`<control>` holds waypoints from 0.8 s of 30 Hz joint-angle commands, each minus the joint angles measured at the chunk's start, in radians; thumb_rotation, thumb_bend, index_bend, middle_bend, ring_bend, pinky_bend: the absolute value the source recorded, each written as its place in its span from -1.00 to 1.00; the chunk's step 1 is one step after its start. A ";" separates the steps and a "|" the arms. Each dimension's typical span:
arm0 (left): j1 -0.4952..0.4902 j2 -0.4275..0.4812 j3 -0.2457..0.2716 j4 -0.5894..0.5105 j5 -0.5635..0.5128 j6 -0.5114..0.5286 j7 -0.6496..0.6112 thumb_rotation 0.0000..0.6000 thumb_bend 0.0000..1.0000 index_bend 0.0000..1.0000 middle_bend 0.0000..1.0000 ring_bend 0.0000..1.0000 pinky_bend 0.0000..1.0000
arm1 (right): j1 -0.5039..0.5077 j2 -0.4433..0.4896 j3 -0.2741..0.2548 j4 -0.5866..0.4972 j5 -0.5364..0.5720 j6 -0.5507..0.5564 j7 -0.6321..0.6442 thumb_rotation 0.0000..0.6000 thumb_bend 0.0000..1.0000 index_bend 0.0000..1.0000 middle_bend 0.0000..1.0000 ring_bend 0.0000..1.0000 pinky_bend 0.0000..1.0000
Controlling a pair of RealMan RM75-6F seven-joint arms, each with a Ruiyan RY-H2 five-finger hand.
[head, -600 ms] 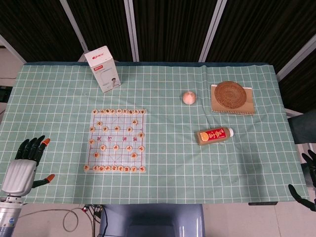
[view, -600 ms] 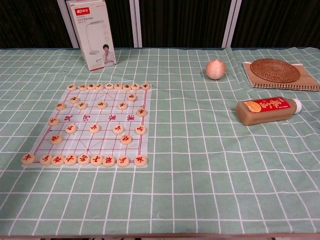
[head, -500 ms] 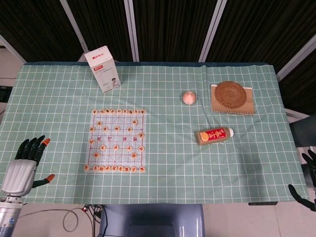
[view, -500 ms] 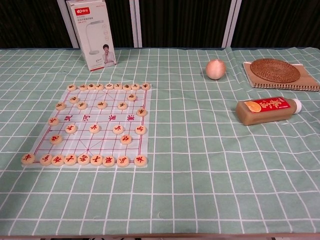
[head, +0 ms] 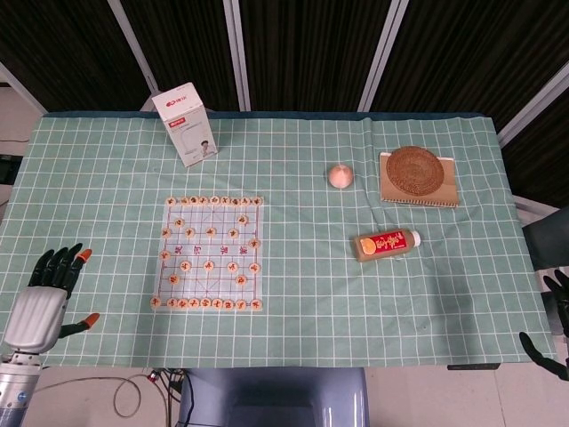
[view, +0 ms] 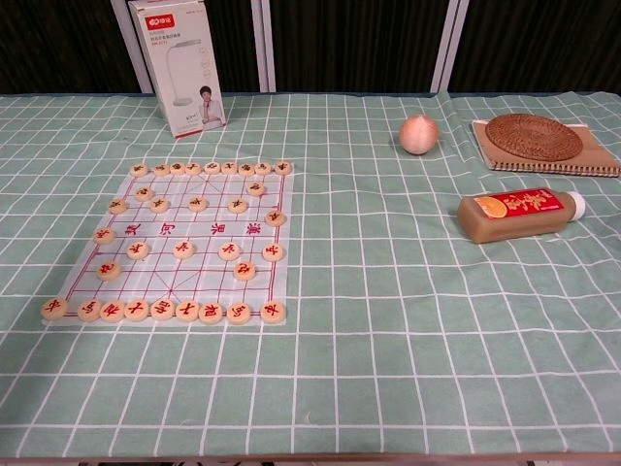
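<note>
Left hand (head: pixel 44 298): silver-grey back, black fingers, orange fingertips, grey cylindrical wrist. Right hand (head: pixel 553 320): black fingers showed only.

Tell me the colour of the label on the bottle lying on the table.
Red, with an orange patch at one end; the bottle shows it best in the chest view.

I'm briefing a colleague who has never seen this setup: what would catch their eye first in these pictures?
Most striking is the chess board left of centre on the green checked tablecloth, its round wooden pieces set out in rows. Behind it stands a white box, and to the right lie a bottle on its side, a small pale ball and a woven mat on a notebook. The left hand hangs open at the near left edge.
</note>
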 commanded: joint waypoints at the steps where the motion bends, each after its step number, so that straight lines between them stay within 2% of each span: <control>1: -0.002 0.000 0.000 0.001 -0.002 -0.004 0.003 1.00 -0.95 -1.00 -1.00 -1.00 -1.00 | 0.000 -0.001 0.001 -0.001 0.004 -0.003 0.000 1.00 -0.26 -1.00 -1.00 -1.00 -1.00; 16: -0.006 0.004 -0.001 -0.017 -0.006 -0.012 0.047 1.00 -0.95 -1.00 -1.00 -1.00 -0.99 | -0.004 0.004 -0.005 -0.001 -0.006 0.003 0.013 1.00 -0.26 -1.00 -1.00 -1.00 -1.00; 24: -0.059 -0.015 -0.050 -0.026 -0.034 -0.054 0.129 1.00 -0.95 -1.00 -0.99 -0.97 -0.75 | -0.003 0.008 -0.006 -0.005 -0.003 -0.003 0.020 1.00 -0.26 -1.00 -1.00 -1.00 -1.00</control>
